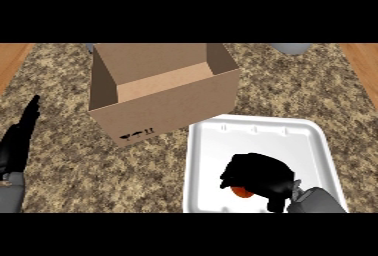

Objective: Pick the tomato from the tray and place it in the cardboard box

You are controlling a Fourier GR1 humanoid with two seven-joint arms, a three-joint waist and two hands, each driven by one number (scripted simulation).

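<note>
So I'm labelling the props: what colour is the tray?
White, seen in the head view: the tray lies on the speckled brown counter.

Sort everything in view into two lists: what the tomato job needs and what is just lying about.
Job:
tomato, under the curled right hand
white tray
open cardboard box

Lying about:
resting left hand, at the left edge
grey object, top edge, cut off
</note>
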